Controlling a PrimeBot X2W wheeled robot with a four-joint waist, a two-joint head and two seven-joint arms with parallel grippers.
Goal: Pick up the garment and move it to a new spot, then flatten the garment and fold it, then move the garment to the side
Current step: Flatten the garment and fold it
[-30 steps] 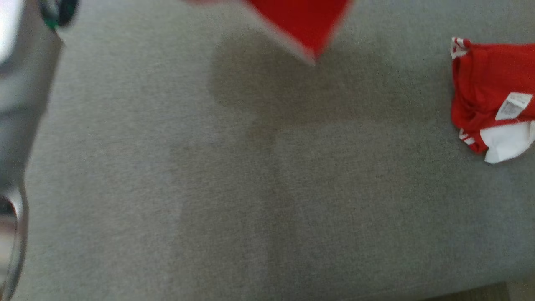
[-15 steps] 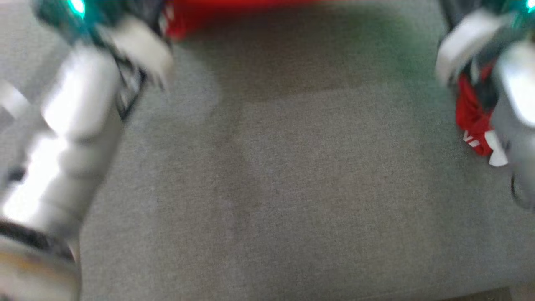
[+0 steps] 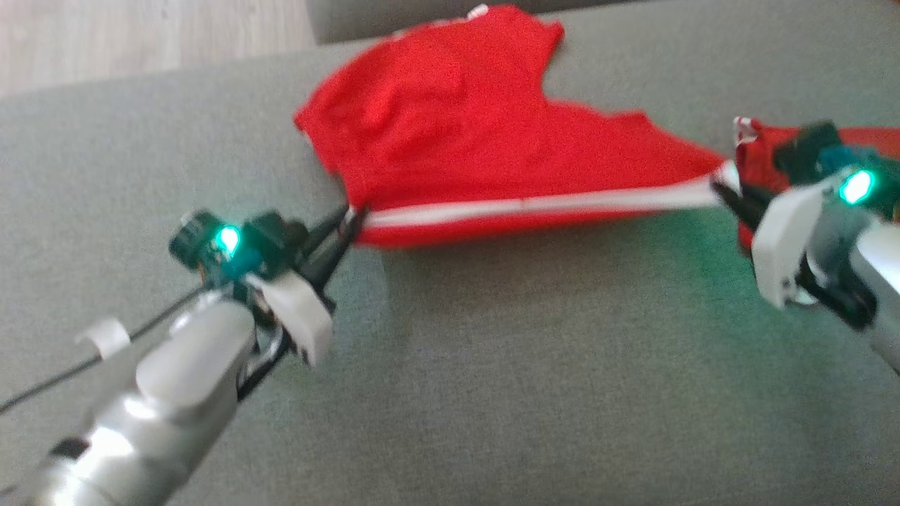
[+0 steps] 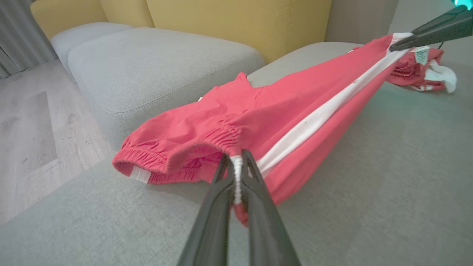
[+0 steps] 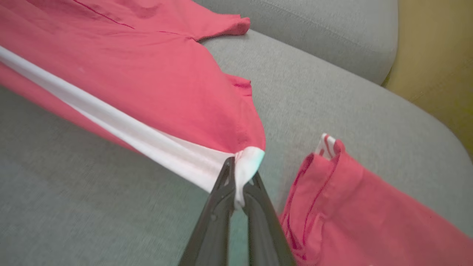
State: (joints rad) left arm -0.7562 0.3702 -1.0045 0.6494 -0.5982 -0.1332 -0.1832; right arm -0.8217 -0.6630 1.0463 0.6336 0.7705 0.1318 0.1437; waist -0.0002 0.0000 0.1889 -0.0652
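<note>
The garment is a pair of red shorts with a white side stripe, stretched taut between both grippers over the grey cushion. My left gripper is shut on the elastic waistband end of the garment, pinching the stripe; in the left wrist view that gripper grips the gathered band. My right gripper is shut on the hem end of the stripe, as the right wrist view shows the gripper clamping the garment. The far half of the cloth sags onto the cushion.
A second red garment with a white label lies crumpled behind my right gripper, also visible as the red heap. A paler grey ottoman and yellow sofa back stand beyond. Wooden floor lies off the cushion's left edge.
The head view has swung up and back, bringing both arms and the whole garment into view. The garment now hangs stretched between the two grippers, lower and nearer the cushion than a second ago.
</note>
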